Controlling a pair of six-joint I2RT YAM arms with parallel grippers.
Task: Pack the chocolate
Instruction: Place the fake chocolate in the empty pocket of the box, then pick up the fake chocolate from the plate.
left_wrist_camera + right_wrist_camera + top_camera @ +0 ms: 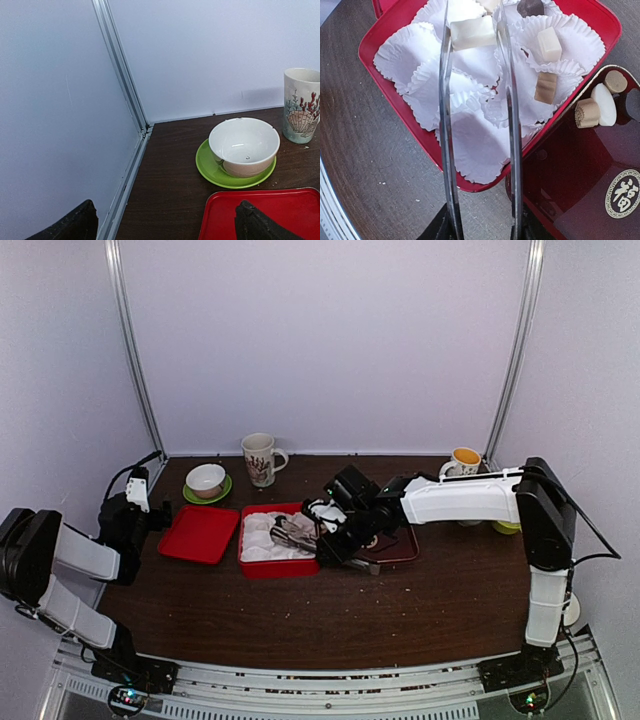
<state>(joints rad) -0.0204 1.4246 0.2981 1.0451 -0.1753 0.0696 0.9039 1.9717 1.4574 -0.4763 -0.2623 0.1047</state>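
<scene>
The red box [262, 565] sits mid-table, lined with white paper cups [470, 145]. Its rim [395, 100] runs under my right gripper [472, 15], whose long metal blades reach over the cups. A cream chocolate [472, 32] spans the gap between the blades near their tips. In the cups lie a cream cube [549, 44], a tan piece [546, 87] and a dark brown lump [530, 7]. More pieces [586, 112] rest on the dark red tray [580, 175] to the right. My left gripper [165, 225] stands open and empty beside the flat red lid [280, 210].
A white bowl on a green saucer [206, 480] and a patterned mug [260, 458] stand at the back. A cup with a yellow inside [465, 460] is at the back right. The enclosure's wall and metal rail [125, 165] run close on the left.
</scene>
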